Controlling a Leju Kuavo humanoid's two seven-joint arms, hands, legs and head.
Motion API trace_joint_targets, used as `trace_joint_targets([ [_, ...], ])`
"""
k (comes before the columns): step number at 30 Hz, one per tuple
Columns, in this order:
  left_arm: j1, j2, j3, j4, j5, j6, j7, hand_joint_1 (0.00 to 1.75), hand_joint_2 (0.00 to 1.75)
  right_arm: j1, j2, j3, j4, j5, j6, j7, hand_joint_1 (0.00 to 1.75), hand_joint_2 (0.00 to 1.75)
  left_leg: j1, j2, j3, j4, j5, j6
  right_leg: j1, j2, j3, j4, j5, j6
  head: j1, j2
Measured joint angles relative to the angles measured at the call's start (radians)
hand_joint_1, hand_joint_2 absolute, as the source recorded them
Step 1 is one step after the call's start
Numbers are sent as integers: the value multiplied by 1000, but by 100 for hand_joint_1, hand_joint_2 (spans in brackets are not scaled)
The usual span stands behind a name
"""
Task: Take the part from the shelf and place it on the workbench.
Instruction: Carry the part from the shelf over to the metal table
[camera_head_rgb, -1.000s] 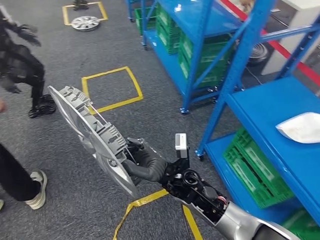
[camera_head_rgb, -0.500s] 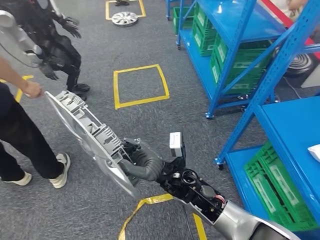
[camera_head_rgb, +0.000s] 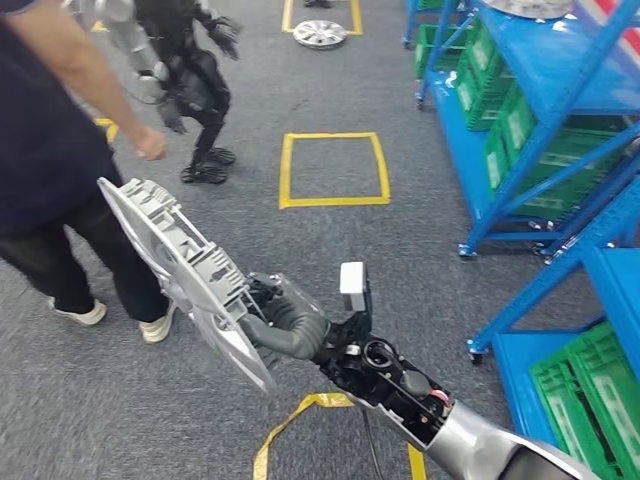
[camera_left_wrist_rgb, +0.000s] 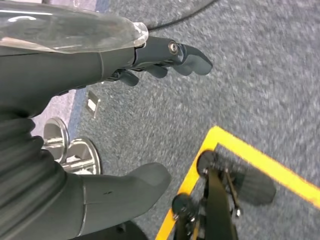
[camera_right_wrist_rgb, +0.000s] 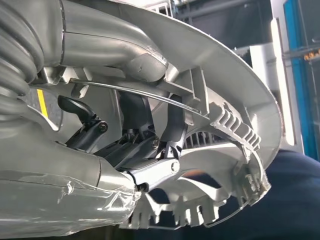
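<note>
Grey carpet (camera_head_rgb: 362, 260) is running under everything, blue shelf (camera_head_rgb: 543, 110) upper right. My right robot hand (camera_head_rgb: 290, 325) is gripping the part (camera_head_rgb: 181, 265), lower left of centre; left robot hand (camera_left_wrist_rgb: 113, 125) is hanging open, holding nothing. I'm judging carrying underway; no table visible, so finding it is coming next.

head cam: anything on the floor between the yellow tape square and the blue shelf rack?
Bare grey carpet in the head view: nothing lies between the yellow tape square and the blue shelf rack.
</note>
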Motion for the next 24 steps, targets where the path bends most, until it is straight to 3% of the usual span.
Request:
trace_joint_targets([
  [2,0,-1,0,0,0,0,0,0,175,6,-1,0,0,0,-1,-1,175,175,-4,-22,0,0,0,6,4,24,-68,138,-52,-4,10,0],
  [3,0,-1,0,0,-1,0,0,0,175,9,-2,0,0,0,-2,-2,175,175,-7,-36,1,0,-1,8,6,29,-88,170,-53,-8,13,0],
  [4,0,-1,0,0,-2,-1,0,0,175,11,-2,0,0,0,-3,-2,175,175,-10,-50,2,1,-1,8,8,32,-89,161,-32,-13,15,0],
  [6,0,-1,0,0,-4,-3,0,0,175,12,-3,0,0,0,-5,-2,175,175,-14,-78,5,1,-1,8,13,55,-46,45,47,-30,19,0],
  [8,-2,-5,0,0,-5,-4,0,0,175,12,-4,0,0,0,-7,-4,175,175,-16,-103,3,3,0,5,16,95,1,-73,99,-47,18,0],
  [9,-2,-6,0,0,-5,-5,0,0,175,12,-4,-1,0,0,-8,-4,175,175,-15,-114,0,3,1,2,17,108,13,-104,106,-51,17,0],
  [11,2,-6,0,0,-6,-5,0,0,175,13,-4,-1,0,0,-9,-5,175,175,-11,-135,-5,0,7,-10,18,99,22,-121,103,-52,18,0],
  [12,4,-6,0,0,-7,-6,0,0,175,13,-4,-1,0,0,-9,-4,175,175,-12,-128,-6,0,6,-15,15,88,27,-129,107,-53,19,0],
  [14,5,-7,0,-1,-7,-6,0,0,175,13,-4,-1,0,0,-9,-5,175,175,-14,-78,-28,44,-24,-27,9,63,37,-146,115,-59,7,0],
  [16,2,-8,0,-1,-7,-6,0,0,175,14,-4,-1,0,0,-10,-5,175,175,-10,-24,-88,165,-84,-39,10,35,40,-152,117,-63,-8,0],
  [18,0,-8,0,-1,-5,-6,0,0,175,14,-4,0,0,-1,-14,-3,175,175,-4,-10,-138,265,-115,-50,10,7,40,-152,115,-63,-15,0],
  [19,1,-8,0,-1,-3,-6,0,0,175,14,-5,0,0,-1,-16,-1,175,175,-1,-6,-138,266,-105,-54,10,-6,40,-151,113,-62,-17,0],
  [20,1,-7,0,-1,0,-5,0,0,175,14,-4,1,0,-4,-18,0,175,175,1,0,-117,226,-80,-57,8,-18,41,-150,111,-59,-19,0],
  [22,0,-6,0,-1,6,-4,0,0,175,12,-4,2,0,-12,-19,2,175,175,1,39,-43,89,-21,-60,9,-39,42,-144,104,-49,-24,0],
  [24,-3,-5,-1,-1,10,-2,0,0,175,8,-4,3,0,-17,-20,2,175,175,-3,67,-2,8,4,-46,15,-57,44,-138,95,-36,-23,0],
])
